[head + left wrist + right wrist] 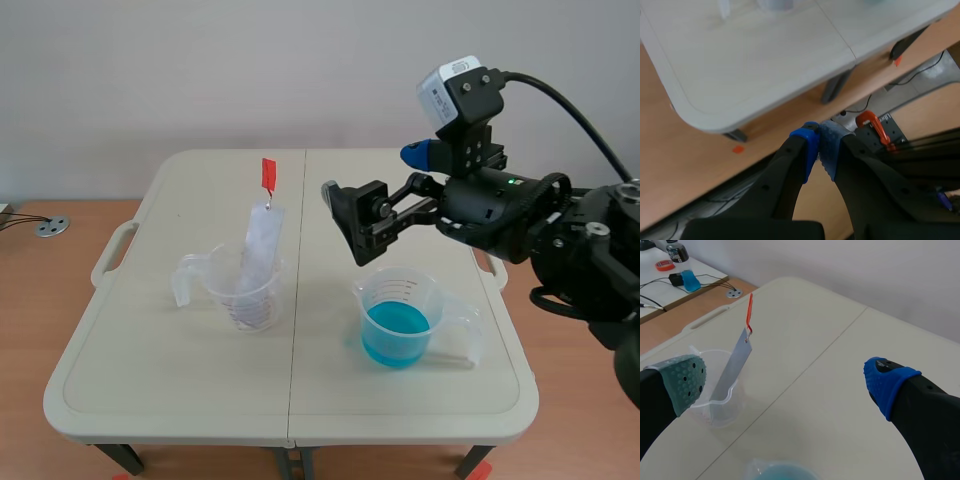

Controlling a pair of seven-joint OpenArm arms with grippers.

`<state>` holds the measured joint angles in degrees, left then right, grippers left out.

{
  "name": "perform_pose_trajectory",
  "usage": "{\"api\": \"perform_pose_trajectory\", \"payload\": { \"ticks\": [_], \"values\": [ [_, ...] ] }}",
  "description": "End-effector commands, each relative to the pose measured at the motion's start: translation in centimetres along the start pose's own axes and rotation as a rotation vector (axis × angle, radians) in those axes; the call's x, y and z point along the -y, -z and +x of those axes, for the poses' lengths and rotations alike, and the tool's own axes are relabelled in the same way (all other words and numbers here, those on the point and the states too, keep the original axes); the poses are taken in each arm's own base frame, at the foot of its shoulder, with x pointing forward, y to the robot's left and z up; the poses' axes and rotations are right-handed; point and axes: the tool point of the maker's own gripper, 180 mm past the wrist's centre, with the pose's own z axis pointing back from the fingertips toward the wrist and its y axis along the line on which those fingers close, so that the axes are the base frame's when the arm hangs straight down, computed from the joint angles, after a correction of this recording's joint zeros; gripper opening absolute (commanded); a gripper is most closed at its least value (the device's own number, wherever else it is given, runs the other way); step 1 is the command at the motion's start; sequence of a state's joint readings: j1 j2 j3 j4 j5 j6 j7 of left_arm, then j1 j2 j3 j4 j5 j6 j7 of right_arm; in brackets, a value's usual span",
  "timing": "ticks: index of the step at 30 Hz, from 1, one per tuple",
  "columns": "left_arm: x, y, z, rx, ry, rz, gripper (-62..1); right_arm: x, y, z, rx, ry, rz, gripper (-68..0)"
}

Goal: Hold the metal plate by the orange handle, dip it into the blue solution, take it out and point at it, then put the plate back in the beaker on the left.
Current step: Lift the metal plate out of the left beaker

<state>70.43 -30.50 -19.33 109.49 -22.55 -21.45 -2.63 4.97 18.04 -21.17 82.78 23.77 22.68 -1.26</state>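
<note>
2 clear beakers stand apart on the bench (150,370), 1 on either side of its centre seam. The left beaker (245,290) holds the plate (260,245), which leans tilted against the rim with its lower end inside. The handle (268,177) sticks up well above the rim, touched by nothing. The right beaker (400,315) holds the solution (395,335), which fills its lower part. The right gripper (787,382) hovers above the bench, just behind and above the right beaker. Its fingers (670,390) are spread wide with nothing between them, 1 tipped with a grey-green pad and the other with a blue pad. From its wrist view the plate and the left beaker lie ahead of the grey-green finger, apart from it, and the rim of the right beaker shows below the gap between the fingers. The left gripper (819,150) does not show in the scene view. In its own view it hangs off the bench, past a rounded corner and over the floor (670,165). Its fingers (790,170) are pressed together pad to pad and grip nothing.
</note>
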Motion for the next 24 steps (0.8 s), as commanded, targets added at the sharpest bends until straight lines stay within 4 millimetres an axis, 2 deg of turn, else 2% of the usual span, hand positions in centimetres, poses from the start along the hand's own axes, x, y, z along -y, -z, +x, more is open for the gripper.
{"api": "perform_pose_trajectory", "payload": {
  "ticks": [1,5,10,15,24],
  "values": [
    [0.4,-0.3,0.2,0.009,-0.008,-0.005,-58.5,0.3,0.9,1.5,0.044,0.0,-0.002,-1.2],
    [0.8,-1.3,-1.1,-0.047,-0.014,-0.011,-58.5,-0.6,3.1,0.9,0.03,0.021,0.028,-1.2],
    [0.7,-1.3,-1.7,-0.079,-0.002,-0.01,-58.5,-2.1,5.7,0.5,0.008,0.024,0.072,-1.2],
    [0.7,-1.3,-1.8,-0.083,-0.003,-0.01,-58.5,-3.5,8.0,0.6,0.0,0.03,0.104,-1.2],
    [0.8,-1.3,-1.9,-0.088,-0.003,-0.011,-58.5,-4.9,10.9,1.0,-0.007,0.081,0.123,-1.2]
  ]
}}
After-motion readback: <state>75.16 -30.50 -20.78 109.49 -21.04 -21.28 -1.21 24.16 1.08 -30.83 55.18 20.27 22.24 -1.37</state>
